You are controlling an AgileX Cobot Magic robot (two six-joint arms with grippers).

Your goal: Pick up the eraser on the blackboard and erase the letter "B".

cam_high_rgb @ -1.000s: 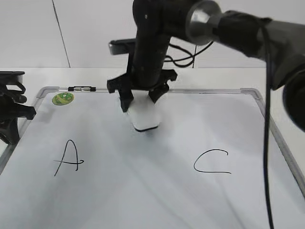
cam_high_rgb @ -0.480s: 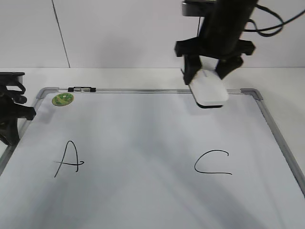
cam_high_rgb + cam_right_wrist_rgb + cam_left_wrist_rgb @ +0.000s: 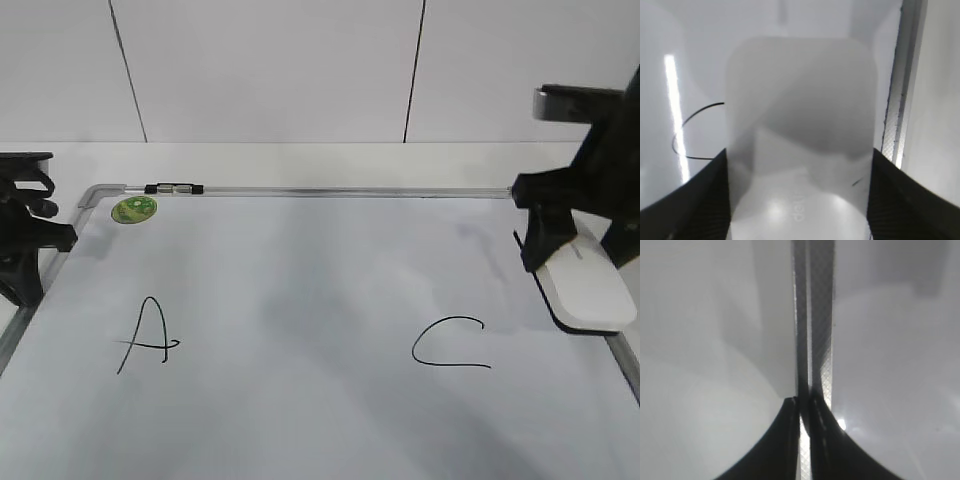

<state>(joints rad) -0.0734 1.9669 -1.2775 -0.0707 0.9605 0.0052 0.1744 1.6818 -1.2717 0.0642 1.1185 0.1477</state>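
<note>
The blackboard (image 3: 300,290) is a white dry-erase board with a grey frame. My right gripper (image 3: 580,255) is shut on the white eraser (image 3: 588,290) and holds it at the board's right edge, right of the "C" (image 3: 450,345). In the right wrist view the eraser (image 3: 800,125) fills the gap between my black fingers (image 3: 695,200). No letter "B" shows; the board between "A" (image 3: 145,335) and "C" is blank. My left gripper (image 3: 22,240) rests at the board's left edge. In the left wrist view it (image 3: 804,407) is shut and empty.
A round green sticker (image 3: 132,208) sits at the board's top left corner, with a small clip (image 3: 172,187) on the top frame beside it. The grey frame shows beside the eraser (image 3: 897,105) and under the left fingers (image 3: 815,315). A white wall stands behind the table.
My right gripper has carried the eraser from the board's upper middle to the right and down, to the right frame edge. The left gripper has not moved.
</note>
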